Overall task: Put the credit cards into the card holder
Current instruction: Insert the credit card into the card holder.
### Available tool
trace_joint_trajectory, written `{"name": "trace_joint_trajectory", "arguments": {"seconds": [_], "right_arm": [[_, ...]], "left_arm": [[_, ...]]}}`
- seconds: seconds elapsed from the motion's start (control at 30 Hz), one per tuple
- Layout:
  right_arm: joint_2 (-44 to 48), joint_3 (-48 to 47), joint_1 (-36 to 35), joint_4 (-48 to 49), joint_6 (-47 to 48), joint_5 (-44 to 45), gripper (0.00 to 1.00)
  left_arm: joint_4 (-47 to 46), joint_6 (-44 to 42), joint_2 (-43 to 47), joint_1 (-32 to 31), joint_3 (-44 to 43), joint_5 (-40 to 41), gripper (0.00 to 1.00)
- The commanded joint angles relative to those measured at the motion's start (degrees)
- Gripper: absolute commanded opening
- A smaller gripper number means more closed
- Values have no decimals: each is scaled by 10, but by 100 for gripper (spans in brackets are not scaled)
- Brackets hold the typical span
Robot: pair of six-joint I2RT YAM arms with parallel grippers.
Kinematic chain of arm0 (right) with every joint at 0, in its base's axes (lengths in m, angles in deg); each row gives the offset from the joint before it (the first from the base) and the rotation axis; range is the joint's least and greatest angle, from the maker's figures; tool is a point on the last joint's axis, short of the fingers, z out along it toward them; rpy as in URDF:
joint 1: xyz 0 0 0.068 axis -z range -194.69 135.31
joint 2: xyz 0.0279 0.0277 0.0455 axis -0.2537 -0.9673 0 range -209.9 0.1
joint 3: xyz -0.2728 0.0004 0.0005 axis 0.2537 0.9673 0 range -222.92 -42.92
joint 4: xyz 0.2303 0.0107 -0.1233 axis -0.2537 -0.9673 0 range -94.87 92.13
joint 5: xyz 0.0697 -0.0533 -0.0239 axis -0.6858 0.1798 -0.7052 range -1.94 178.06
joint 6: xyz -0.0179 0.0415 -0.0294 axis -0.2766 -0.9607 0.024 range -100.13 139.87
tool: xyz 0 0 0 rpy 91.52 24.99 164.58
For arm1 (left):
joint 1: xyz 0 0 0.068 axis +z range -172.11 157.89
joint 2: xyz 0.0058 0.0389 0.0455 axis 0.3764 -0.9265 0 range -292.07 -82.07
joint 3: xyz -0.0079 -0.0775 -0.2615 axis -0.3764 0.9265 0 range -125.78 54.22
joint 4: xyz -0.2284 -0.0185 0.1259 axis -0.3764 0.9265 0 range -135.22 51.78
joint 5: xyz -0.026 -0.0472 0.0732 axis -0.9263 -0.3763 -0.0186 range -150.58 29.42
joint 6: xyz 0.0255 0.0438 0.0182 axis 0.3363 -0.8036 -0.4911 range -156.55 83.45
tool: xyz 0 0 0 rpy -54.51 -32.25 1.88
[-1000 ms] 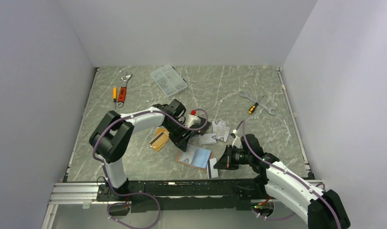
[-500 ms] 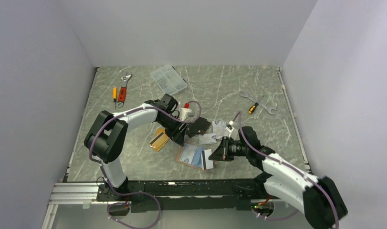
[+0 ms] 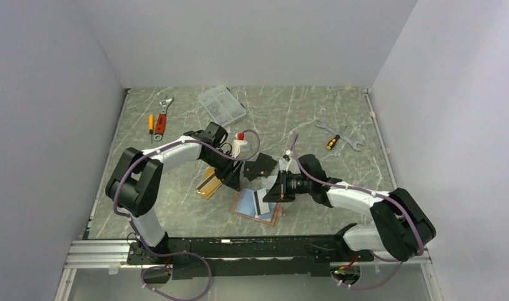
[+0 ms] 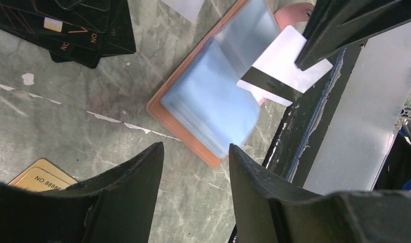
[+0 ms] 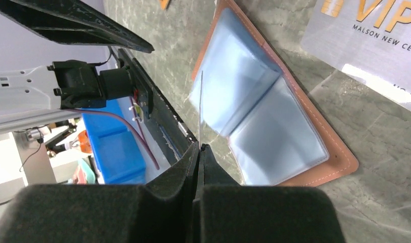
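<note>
Jaws of the right tool (image 3: 269,193) are pressed together on one edge of a silver card (image 4: 282,61). In the left wrist view we see a dark stripe along that card's lower side. From the right wrist camera the same card shows edge-on, as a thin line rising from the fingertips.

The card hangs over the card holder (image 3: 245,204), which lies spread open on the worktop (image 3: 314,113), near the front edge and between the two arms. Its pale-blue pockets face up, with the salmon-pink rim around them. We cannot tell whether the card's far edge touches a pocket or floats just above it.

The left tool (image 4: 195,152) hovers with its jaws apart and nothing between them. We see bare worktop and a corner of the card holder through the gap. Gold cards (image 3: 209,183) lie stacked just to the left of the holder, the upper one showing a dark stripe. In the left wrist view one of them shows black lettering at the bottom-left corner.

Behind the holder sits a black flat piece (image 3: 259,167), which up close looks to us like several dark cards overlapped. Another silver card with orange lettering (image 5: 375,40) lies flat beside the holder. A clear plastic box (image 3: 221,105) rests well apart, near the back of the worktop.
</note>
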Motion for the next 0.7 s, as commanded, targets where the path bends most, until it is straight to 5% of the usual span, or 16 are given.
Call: {"name": "trace_joint_trajectory", "arguments": {"seconds": [0.0,0.27,0.67], "right_arm": [[-7,-21,-6,1,19,23,0],[36,27,-6,-20,20,15,0],[-1,71,-1,59,5,-27,0]], "left_arm": [[16,-46,12,2,-22,-44,56],[71,-110,-44,-2,-77,-85,55],[8,-89,-57,-38,-24,19,56]]}}
